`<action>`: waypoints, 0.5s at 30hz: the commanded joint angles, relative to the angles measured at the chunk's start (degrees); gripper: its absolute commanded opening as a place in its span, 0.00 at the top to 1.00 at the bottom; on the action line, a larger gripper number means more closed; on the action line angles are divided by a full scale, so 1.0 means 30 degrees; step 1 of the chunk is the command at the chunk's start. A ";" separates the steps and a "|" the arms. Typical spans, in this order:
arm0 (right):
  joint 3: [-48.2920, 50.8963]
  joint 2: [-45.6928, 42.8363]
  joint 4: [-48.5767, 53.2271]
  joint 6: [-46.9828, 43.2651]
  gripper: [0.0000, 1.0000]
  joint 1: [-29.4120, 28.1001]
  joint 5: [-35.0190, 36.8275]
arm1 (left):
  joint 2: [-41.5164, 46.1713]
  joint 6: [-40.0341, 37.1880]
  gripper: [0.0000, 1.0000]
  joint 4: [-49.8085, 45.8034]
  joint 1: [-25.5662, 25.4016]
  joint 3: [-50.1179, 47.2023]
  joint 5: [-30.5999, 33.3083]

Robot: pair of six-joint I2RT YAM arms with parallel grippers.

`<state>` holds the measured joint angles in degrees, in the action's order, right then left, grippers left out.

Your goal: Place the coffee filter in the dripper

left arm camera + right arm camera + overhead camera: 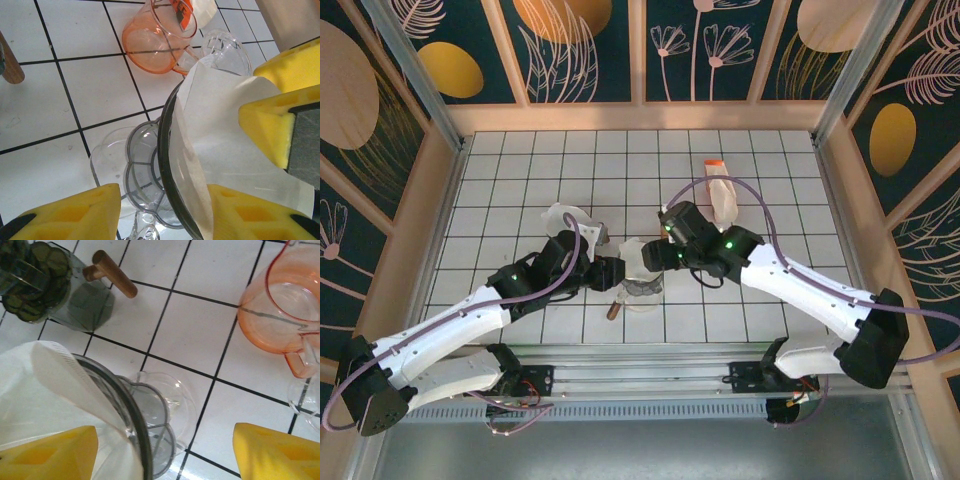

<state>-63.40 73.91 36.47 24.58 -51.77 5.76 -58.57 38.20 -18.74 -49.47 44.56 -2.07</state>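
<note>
Right up close you see the yellow pads (70, 215) of the left gripper (162, 215), one on each side of the dripper (167, 145). The white coffee filter (225, 125) is right there between them. The filter is only partly in. Its lower part goes down behind the dripper's dark rim, but a big flap of paper sticks up and out over the rim. So I think the job is about half done: the paper is in the mouth of the dripper, but it is not yet pushed down flat inside. What is left is to tuck it in all the way and then let go. The left gripper is part way open around the rim and the paper, and you cannot tell if it squeezes them or is just close. The right gripper (165, 445) is wide open and holds nothing. One of its pads looks to be up against the paper, and the other hangs over bare counter (520, 170). The dripper is in the middle of the counter, between the two arms. Near it are an orange cup (155, 45) and a clear glass (227, 47). Off to the side is a dark pot (35, 285) with a wooden handle (112, 275).
</note>
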 commanded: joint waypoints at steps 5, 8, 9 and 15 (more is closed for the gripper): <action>0.0084 -0.0305 0.0945 0.0274 0.29 0.0203 0.1909 | -0.0195 -0.0074 0.52 -0.0271 0.0113 -0.0247 0.0179; 0.0053 -0.0671 0.0368 0.0060 0.29 0.0149 0.1519 | -0.0195 -0.0074 0.52 -0.0256 0.0114 -0.0254 0.0155; 0.0092 -0.0854 0.0060 0.0016 0.29 0.0117 0.1201 | -0.0199 -0.0075 0.52 -0.0213 0.0115 -0.0246 0.0170; 0.0214 -0.1424 -0.0105 0.0437 0.27 -0.0025 0.0364 | -0.0254 -0.0046 0.51 -0.0167 0.0106 -0.0262 0.0141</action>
<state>-62.98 71.00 36.53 24.60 -51.48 7.51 -58.83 38.22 -18.65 -49.47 44.56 -2.07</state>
